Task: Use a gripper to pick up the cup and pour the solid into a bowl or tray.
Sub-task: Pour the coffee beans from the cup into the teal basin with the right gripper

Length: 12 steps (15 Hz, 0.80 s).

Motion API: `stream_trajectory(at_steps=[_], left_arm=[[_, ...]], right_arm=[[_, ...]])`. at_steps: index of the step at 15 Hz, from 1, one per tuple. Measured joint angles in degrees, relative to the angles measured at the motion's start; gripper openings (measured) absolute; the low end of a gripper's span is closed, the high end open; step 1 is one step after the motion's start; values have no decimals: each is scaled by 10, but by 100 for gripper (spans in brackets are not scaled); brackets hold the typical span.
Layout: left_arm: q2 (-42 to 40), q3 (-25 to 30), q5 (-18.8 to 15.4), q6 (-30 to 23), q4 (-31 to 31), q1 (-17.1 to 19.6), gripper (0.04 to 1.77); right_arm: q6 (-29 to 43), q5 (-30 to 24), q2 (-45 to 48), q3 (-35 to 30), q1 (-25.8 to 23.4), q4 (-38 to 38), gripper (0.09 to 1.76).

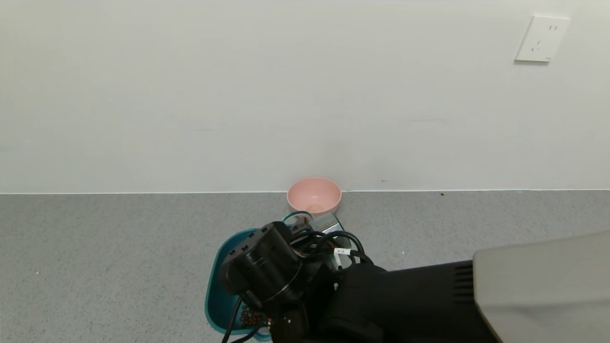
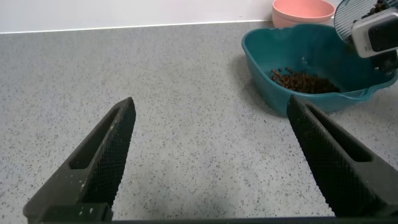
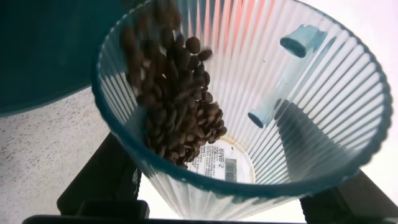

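My right gripper (image 3: 224,196) is shut on the cup (image 3: 311,106), a ribbed translucent blue-green tumbler with a handle on its side. The cup (image 1: 329,222) is tipped over the far end of the teal tub (image 1: 220,267), with my right arm's black wrist (image 1: 267,267) above the tub. Dark brown beans (image 3: 180,106) slide along the cup's lower wall toward its rim. A pile of beans (image 2: 301,81) lies inside the tub (image 2: 264,59). My left gripper (image 2: 210,107) hovers open above the bare counter, off to the tub's side, holding nothing.
A round pink bowl (image 1: 314,195) stands just behind the tub against the white wall, close to the tipped cup. The grey speckled counter (image 1: 95,247) spreads to both sides. A wall socket (image 1: 542,39) sits high at the right.
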<state>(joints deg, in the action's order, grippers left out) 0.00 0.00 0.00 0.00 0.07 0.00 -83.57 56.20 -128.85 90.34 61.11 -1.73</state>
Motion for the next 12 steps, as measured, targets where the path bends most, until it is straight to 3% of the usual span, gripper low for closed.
stream_trajectory(at_steps=[8,12], left_arm=[[0,0,0,0,0,0,175],[0,0,0,0,0,0,175]], right_arm=[[29,-5,9,-5,-7,-1,138],[78,-21,17,-9,-9,0,138]])
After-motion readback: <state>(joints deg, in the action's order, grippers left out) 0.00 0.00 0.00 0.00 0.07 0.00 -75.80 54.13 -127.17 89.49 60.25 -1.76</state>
